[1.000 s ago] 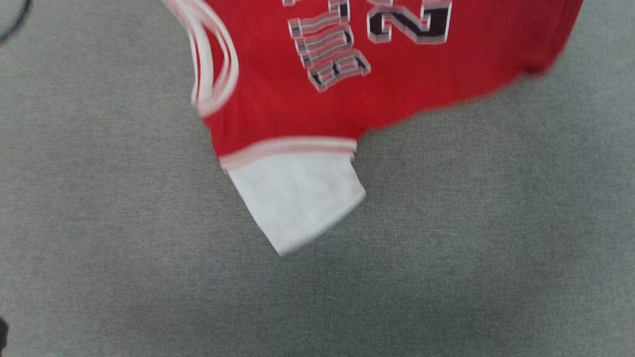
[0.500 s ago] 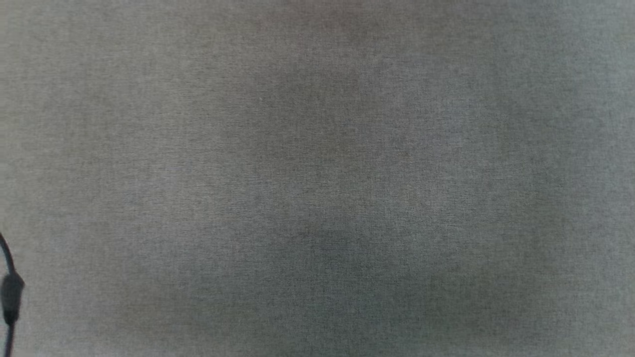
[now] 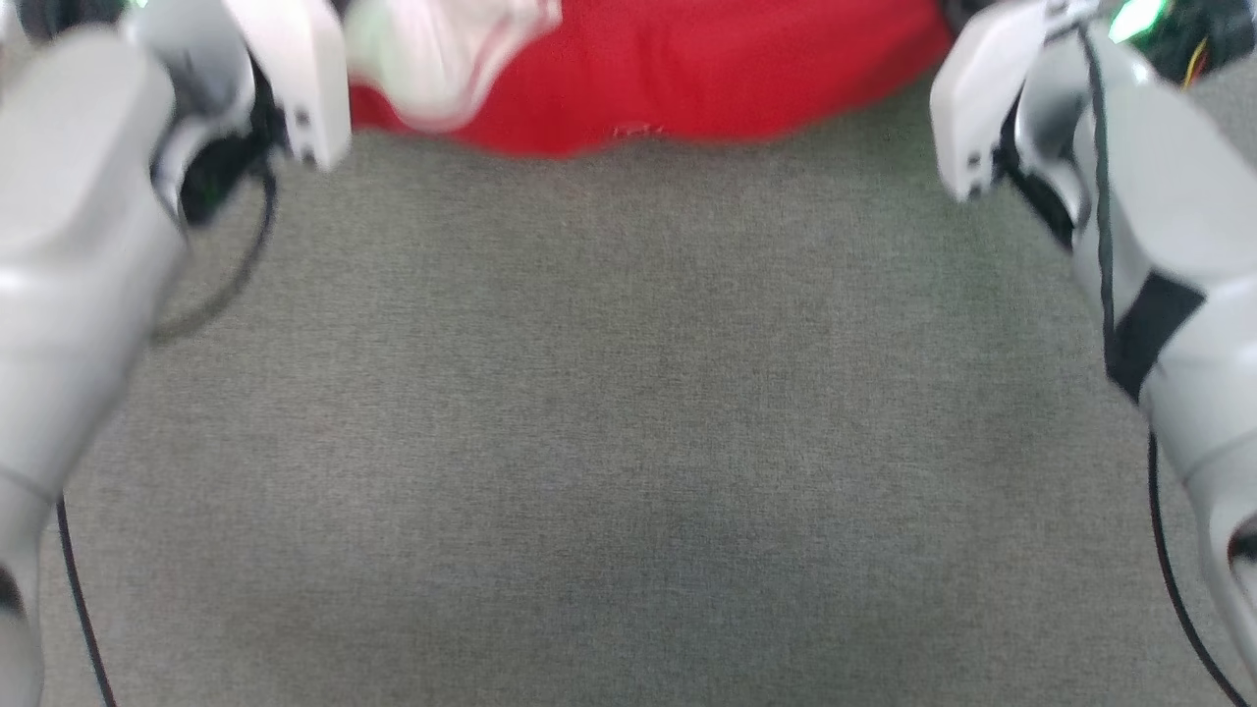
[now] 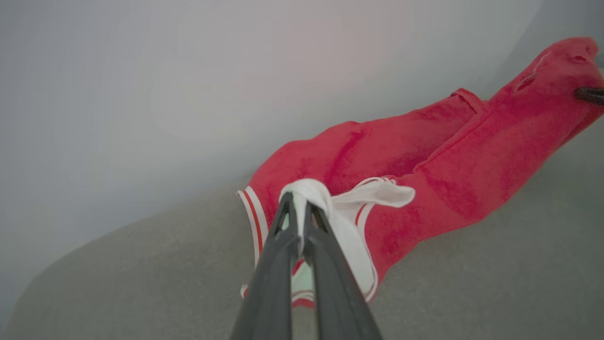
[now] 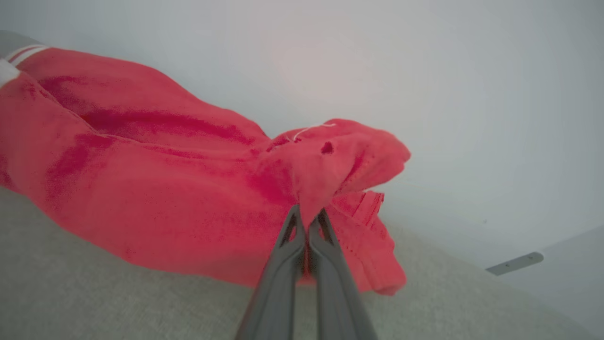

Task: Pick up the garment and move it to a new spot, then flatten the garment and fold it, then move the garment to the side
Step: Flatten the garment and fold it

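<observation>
**Red garment strung between two shut grippers, low over a grey worktop**

The garment [image 3: 687, 69] hangs at the far side of the worktop [image 3: 628, 393], stretched sideways between the two arms. Its red body sags in the middle against the grey cloth surface. The left gripper [image 4: 297, 200] has its fingers pressed together on a bunch of white sleeve fabric, with striped trim just beside it. The right gripper [image 5: 309, 215] is likewise clamped tight, pinching a gathered corner of red fabric that flops over its tips.

Around it: a pale, plain wall [image 4: 188, 71] rises behind the worktop. A short grey bar [image 5: 514, 263] sits on the wall in the right wrist view, well apart from the cloth. In the head view the left forearm [image 3: 69, 245] and right forearm [image 3: 1169, 245] flank the scene and cover the garment's two ends.

Count: one garment, two grippers, two forearms, one grey bar. Three stretches of thin black cable show: a loop [image 3: 236, 275] by the left wrist, a strand [image 3: 74, 589] at lower left, and a strand [image 3: 1174, 579] at lower right.
</observation>
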Tool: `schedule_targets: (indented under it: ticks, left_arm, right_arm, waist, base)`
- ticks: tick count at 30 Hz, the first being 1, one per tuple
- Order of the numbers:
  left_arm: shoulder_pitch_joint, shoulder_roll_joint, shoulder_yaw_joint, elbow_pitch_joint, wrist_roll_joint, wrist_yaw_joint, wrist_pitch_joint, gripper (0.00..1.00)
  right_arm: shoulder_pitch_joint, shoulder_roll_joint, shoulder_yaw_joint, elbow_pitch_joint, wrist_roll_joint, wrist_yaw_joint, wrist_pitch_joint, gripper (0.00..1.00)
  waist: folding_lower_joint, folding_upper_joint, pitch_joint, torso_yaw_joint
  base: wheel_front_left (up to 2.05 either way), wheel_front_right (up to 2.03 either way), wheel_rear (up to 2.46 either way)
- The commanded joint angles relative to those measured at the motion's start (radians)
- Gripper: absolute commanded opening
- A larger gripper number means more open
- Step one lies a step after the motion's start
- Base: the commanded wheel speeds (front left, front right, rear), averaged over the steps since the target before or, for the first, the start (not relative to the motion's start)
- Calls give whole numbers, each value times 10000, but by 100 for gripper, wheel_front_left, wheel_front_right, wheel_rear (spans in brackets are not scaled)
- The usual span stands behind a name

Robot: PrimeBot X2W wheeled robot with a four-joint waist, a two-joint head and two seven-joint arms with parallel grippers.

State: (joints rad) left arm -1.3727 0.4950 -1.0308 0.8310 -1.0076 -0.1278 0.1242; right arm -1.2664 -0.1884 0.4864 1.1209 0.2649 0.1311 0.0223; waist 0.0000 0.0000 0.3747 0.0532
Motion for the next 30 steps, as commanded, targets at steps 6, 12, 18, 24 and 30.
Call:
schedule_targets:
  ticks: [6,12,18,24,30]
  left_arm:
    - [2261,1016,-532,-1724,-1637,-18,1862,0]
    - [3560,1772,-634,-3187,-2228,603,2464,0]
    - [5106,2890,-679,-5505,-2830,1834,2664,0]
    - [6341,3939,-723,-7636,-3140,3082,2496,0]
    - [7458,4586,-789,-9233,-3567,4057,2242,0]
  right_arm:
    - [2101,-1228,1613,-2237,2474,-5,1196,0]
    - [3438,-2515,2173,-4215,3653,-7,1857,0]
    - [5051,-3884,2254,-6482,4502,-5,2638,0]
    - [6609,-4947,1655,-8352,4807,-7,3234,0]
    - [8248,-5466,844,-9869,4982,-6,3890,0]
  waist:
    - [0,0,-433,170]
    - [0,0,-601,204]
    - [0,0,-729,180]
    - [0,0,-726,137]
    - [0,0,-690,67]
  base:
    - [0,0,0]
    - [0,0,0]
    - [0,0,0]
    - [0,0,0]
    - [0,0,0]
